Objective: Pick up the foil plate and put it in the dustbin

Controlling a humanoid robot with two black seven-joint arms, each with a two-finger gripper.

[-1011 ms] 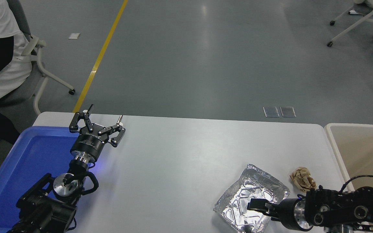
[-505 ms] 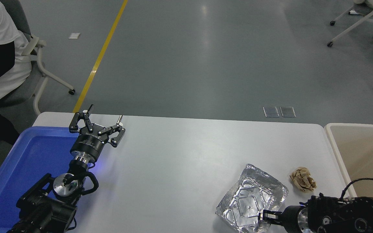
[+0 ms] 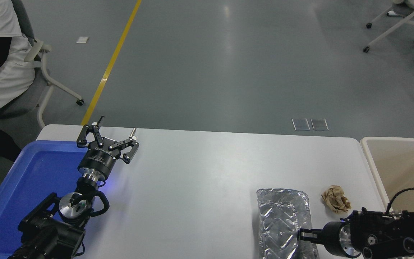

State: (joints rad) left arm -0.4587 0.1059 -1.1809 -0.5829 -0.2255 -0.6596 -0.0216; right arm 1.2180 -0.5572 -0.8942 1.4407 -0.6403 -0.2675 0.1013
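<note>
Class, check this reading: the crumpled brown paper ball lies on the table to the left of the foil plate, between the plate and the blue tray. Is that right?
Not quite. In the head view the crumpled brown paper ball lies on the table to the right of the foil plate, between the plate and the dustbin, not the blue tray.
</note>
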